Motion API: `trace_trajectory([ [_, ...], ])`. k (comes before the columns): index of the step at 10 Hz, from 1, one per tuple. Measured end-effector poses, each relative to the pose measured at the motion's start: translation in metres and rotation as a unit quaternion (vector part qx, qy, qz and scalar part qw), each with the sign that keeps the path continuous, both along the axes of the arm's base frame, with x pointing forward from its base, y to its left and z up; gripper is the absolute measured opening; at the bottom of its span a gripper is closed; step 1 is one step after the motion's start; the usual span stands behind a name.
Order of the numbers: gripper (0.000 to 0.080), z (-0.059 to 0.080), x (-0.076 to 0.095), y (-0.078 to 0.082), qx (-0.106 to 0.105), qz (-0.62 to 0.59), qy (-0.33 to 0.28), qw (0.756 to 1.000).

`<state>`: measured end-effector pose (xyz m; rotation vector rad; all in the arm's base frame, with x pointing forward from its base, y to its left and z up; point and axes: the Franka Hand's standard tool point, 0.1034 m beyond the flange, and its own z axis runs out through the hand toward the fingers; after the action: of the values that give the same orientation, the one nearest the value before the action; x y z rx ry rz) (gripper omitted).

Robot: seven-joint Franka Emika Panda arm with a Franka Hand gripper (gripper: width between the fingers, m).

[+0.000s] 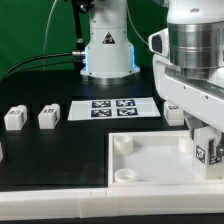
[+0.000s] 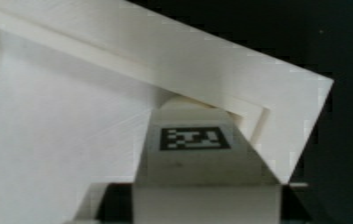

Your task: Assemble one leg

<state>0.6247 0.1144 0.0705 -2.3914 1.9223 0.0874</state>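
Dark jaws (image 1: 207,150) shut on a tagged leg (image 1: 206,150), held upright at the large white panel's (image 1: 150,165) corner on the exterior view's right. More legs (image 1: 14,118) (image 1: 48,117) lying loose on the black worktop (image 1: 60,160), marker board (image 1: 112,108) between.

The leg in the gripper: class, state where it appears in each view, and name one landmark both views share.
Exterior view: the leg stands upright at the exterior view's right edge, under the gripper, over the large white panel.
Wrist view: the leg runs up from between the gripper's fingers, tag facing the camera, its far end against the panel.
Shared landmark: the black-and-white tag on the leg.
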Motion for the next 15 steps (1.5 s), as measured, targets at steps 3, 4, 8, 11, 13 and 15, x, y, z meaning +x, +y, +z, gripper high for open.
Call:
trace_trajectory([
  [3, 0.0294, 0.0004, 0.0001, 0.003, 0.003, -0.164, 0.014, 0.986],
  [4, 0.0294, 0.0007, 0.0006, 0.0031, 0.006, -0.218, 0.019, 0.976],
  [8, 0.0294, 0.001, 0.0015, 0.0028, 0.013, -0.278, 0.023, 0.96],
  [11, 0.0405, 0.001, 0.0012, 0.0042, 0.013, -0.254, 0.021, 0.967],
  [13, 0.0634, 0.001, 0.001, 0.0048, 0.013, -0.251, 0.021, 0.968],
  [15, 0.0646, 0.001, 0.0009, 0.0055, 0.013, -0.248, 0.02, 0.969],
])
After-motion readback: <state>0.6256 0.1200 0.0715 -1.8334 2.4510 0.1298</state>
